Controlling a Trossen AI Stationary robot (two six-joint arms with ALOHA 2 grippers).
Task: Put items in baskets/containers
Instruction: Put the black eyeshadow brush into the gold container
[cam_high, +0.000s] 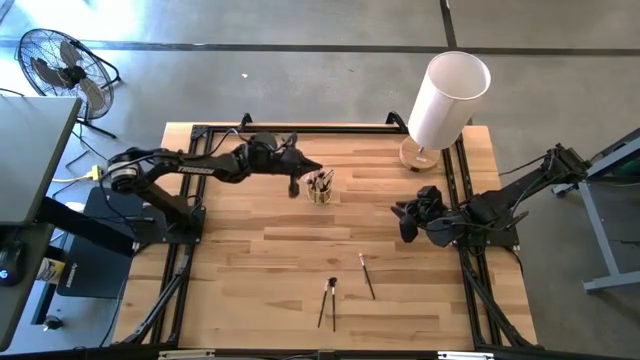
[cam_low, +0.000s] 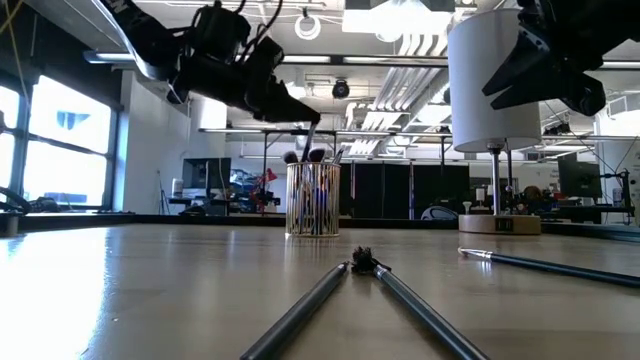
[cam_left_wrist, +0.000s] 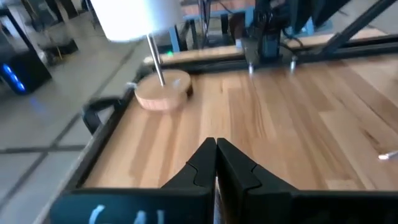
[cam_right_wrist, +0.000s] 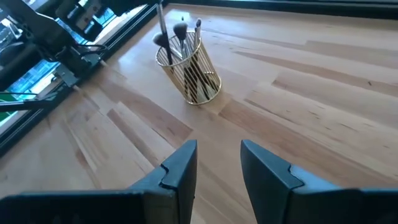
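on the wooden desk (cam_high: 260, 250) the right tool (cam_high: 408, 222) hangs with jaws partly open and empty near the right edge, the left tool (cam_high: 294, 186) hovers pinched together beside the brush-filled cup (cam_high: 321, 188), and three brushes (cam_high: 331, 301) lie near the front.

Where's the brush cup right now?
In the high view the cup stands upright on the table's far centre-left, just beside the left gripper, left of the white cylinder's wooden base.
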